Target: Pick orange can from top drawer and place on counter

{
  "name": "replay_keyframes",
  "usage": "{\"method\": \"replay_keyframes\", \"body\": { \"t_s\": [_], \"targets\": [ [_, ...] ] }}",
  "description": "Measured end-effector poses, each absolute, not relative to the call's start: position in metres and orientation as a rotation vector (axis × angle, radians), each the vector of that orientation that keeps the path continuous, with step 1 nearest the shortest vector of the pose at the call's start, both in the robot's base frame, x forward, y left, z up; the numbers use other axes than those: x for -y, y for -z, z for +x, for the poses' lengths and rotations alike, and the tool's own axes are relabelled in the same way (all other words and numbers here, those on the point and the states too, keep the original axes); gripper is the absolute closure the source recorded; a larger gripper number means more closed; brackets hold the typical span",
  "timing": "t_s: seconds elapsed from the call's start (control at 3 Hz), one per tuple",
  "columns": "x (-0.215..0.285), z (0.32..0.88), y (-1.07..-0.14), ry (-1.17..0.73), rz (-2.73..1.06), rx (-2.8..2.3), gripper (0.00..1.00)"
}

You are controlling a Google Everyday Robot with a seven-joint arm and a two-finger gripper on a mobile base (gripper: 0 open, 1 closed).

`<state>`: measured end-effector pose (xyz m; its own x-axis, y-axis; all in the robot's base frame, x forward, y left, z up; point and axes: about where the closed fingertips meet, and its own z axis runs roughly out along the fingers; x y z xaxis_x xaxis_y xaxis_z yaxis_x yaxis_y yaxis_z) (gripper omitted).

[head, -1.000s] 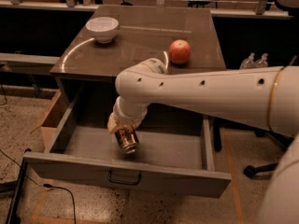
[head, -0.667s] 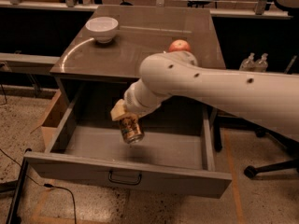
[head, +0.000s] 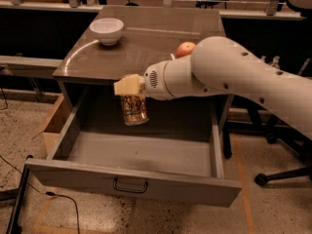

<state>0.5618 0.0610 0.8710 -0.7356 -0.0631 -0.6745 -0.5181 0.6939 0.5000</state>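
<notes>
My gripper (head: pixel 130 94) is shut on the orange can (head: pixel 134 110), a copper-orange can with dark markings. It holds the can upright in the air above the open top drawer (head: pixel 146 155), level with the front edge of the counter (head: pixel 146 38). The drawer's grey interior holds nothing else. My white arm reaches in from the right and covers the counter's front right part.
A white bowl (head: pixel 107 30) sits at the counter's back left. A round orange-red apple (head: pixel 185 48) sits at the counter's right, partly behind my arm. A cardboard box (head: pixel 53 126) stands left of the drawer. An office chair base (head: pixel 282 174) is at the right.
My gripper has lifted the orange can up out of the drawer to counter-edge height. The arm has risen with it.
</notes>
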Motion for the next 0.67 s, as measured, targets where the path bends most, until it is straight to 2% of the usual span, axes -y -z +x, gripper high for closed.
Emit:
{"method": "replay_keyframes", "body": {
  "t_s": [0.67],
  "targets": [
    [-0.0439, 0.5576, -0.8731, -0.869, -0.479, -2.239, 1.0]
  ]
}}
